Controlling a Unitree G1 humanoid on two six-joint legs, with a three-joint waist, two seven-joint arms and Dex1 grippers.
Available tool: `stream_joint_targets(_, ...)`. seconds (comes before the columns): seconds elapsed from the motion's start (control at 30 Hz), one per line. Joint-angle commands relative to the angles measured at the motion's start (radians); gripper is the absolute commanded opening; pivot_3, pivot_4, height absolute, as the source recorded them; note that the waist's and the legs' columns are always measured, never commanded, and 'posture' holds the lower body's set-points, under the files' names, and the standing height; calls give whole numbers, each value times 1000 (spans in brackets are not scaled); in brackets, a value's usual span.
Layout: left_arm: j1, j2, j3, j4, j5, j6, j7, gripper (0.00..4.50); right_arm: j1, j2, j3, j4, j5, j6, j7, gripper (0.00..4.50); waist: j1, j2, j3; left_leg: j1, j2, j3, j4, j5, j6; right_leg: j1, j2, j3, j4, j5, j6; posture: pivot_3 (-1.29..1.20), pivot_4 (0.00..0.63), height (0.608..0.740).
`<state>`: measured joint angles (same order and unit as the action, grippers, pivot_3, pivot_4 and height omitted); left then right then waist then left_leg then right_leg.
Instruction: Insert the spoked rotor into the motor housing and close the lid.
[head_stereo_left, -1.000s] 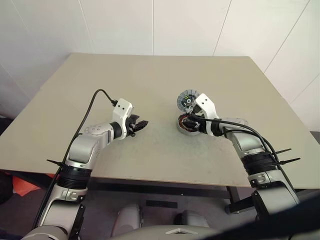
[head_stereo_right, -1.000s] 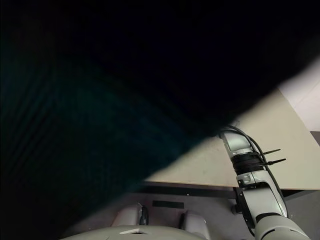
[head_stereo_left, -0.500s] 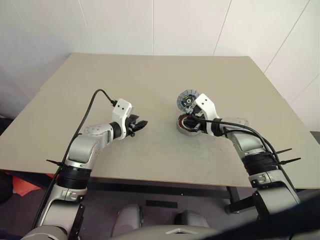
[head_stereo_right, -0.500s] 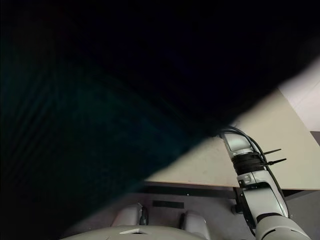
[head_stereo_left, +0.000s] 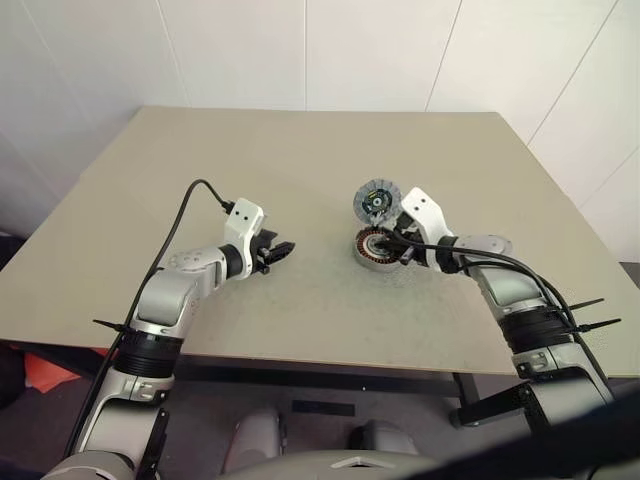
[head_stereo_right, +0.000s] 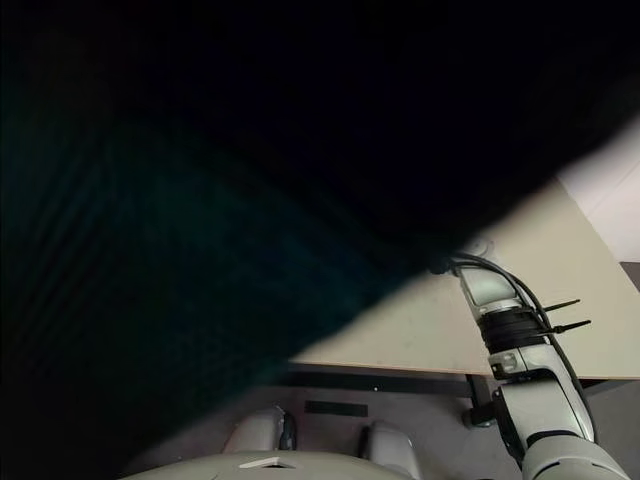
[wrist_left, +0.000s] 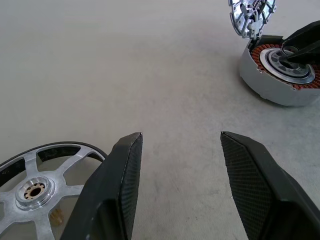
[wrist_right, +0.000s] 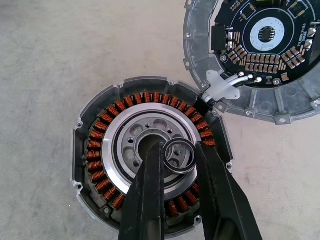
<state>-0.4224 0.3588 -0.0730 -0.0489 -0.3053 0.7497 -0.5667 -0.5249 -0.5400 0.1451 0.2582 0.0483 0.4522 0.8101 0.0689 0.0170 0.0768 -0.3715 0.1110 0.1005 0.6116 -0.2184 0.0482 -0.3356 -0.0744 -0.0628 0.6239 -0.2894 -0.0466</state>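
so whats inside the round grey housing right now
Inside the squat round grey metal housing: a ring of copper-red windings around a silvery centre plate. The right claw grips a small metal ring over the middle; its black fingers cover the near windings.

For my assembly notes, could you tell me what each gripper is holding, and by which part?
The right gripper pinches a small metal ring by opposite sides of its rim, over the centre of the motor housing. The left gripper is open and holds nothing.
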Motion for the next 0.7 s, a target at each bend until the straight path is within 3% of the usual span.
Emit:
stream_joint_targets(0.03,-18,4,4,-13,1,-19,-6,2619,10,-4,-26,-89,28,21,3,599,0,0,0,0,0,0,0,0,0,0,0,0,0,0,0,0,0,740)
stream_joint_targets(0.7,-14,10,8,-15,2,-18,-4,2619,-13,30,-11,-62,12,31,-14,599,0,0,0,0,0,0,0,0,0,0,0,0,0,0,0,0,0,740)
